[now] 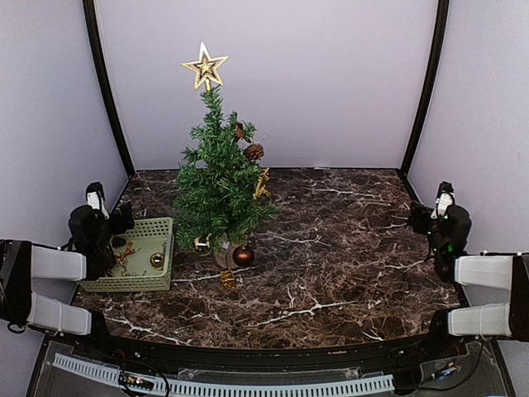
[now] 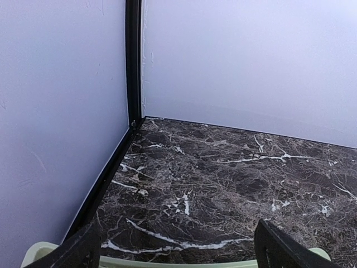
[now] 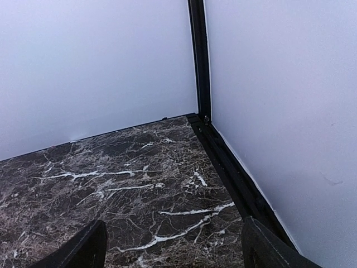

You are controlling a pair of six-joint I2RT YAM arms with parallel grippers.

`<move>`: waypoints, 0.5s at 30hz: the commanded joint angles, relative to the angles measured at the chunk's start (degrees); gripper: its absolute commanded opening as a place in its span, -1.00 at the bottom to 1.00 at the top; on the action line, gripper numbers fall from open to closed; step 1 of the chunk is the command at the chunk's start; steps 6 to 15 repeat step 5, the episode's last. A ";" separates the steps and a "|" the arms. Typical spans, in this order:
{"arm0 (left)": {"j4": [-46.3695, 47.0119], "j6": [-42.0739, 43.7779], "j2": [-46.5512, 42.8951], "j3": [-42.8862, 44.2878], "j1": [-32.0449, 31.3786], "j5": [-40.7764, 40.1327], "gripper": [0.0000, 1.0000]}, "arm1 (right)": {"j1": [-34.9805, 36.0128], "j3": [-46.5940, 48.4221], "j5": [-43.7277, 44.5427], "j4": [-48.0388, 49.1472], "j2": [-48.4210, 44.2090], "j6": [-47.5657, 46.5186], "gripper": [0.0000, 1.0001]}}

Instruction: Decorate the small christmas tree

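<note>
The small christmas tree (image 1: 216, 186) stands upright at the back left of the marble table, with a gold star (image 1: 205, 67) on top, pine cones (image 1: 254, 151), a gold ornament (image 1: 262, 184), a gold ball (image 1: 202, 244) and a dark red ball (image 1: 243, 255) on it. A small gold piece (image 1: 227, 279) lies on the table in front of the trunk. My left gripper (image 1: 103, 217) is open over the left end of a pale green basket (image 1: 136, 284); its rim (image 2: 167, 262) shows between the fingers. My right gripper (image 1: 436, 217) is open and holds nothing at the right edge.
The basket holds a gold ball (image 1: 156, 260) and other small ornaments (image 1: 126, 254). Black frame posts (image 2: 133, 61) (image 3: 198, 56) and white walls close the back corners. The dark marble tabletop (image 1: 331, 248) stretches between the tree and the right arm.
</note>
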 commanded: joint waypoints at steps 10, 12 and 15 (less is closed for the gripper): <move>3.50 -0.61 -1.42 -1.78 0.21 1.03 0.96 | -0.28 -0.82 0.74 4.23 -0.78 -1.31 0.67; 3.50 -0.61 -1.42 -1.78 0.21 1.03 0.96 | -0.28 -0.82 0.74 4.23 -0.78 -1.31 0.67; 3.50 -0.61 -1.42 -1.78 0.21 1.03 0.96 | -0.28 -0.82 0.74 4.23 -0.78 -1.31 0.67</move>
